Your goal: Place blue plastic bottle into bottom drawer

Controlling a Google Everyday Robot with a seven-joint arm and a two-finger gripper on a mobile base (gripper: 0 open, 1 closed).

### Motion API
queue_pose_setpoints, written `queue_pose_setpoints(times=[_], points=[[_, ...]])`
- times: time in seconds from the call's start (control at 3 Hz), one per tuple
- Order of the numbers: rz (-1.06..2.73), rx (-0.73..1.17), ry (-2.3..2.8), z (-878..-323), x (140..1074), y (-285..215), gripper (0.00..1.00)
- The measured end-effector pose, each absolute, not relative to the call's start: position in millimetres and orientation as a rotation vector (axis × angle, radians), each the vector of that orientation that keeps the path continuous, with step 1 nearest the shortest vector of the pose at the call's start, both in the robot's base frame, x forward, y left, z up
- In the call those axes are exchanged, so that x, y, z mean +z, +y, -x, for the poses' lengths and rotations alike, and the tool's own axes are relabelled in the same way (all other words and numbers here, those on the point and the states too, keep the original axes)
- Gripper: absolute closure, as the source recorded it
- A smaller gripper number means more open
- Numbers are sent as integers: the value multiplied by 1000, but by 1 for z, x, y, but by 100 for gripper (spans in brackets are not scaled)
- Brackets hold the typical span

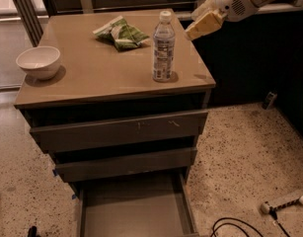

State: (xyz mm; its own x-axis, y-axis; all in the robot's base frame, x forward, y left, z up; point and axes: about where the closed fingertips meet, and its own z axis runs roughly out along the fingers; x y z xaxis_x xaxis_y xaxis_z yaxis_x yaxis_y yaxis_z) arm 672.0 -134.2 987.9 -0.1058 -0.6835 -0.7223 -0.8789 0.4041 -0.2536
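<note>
Below the desk (92, 80), the bottom drawer (136, 215) is seen pulled open. Upright on top, the blue plastic bottle (164, 46) is not yet grasped. To its right the claw (203, 24) is held apart; spread or pressed cannot be told.

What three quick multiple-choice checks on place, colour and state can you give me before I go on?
1. Where is the blue plastic bottle? A: upright on the cabinet top. B: on a chair. C: on a shelf.
2. What colour is the bowl? A: red. B: white. C: black.
3. How is the bottom drawer? A: shut. B: missing. C: pulled out.
Key: 1 A, it stands near the top's right edge, with the gripper in the air up and right of it, apart; 2 B, the bowl at the left corner is white; 3 C, its grey floor shows.
</note>
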Motion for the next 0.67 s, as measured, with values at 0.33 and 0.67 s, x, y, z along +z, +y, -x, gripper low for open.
queue_pose_setpoints(times=[0.33,0.67], points=[[1362,354,1858,-679,981,-120,11],[1374,407,1852,-686,976,-105,12]])
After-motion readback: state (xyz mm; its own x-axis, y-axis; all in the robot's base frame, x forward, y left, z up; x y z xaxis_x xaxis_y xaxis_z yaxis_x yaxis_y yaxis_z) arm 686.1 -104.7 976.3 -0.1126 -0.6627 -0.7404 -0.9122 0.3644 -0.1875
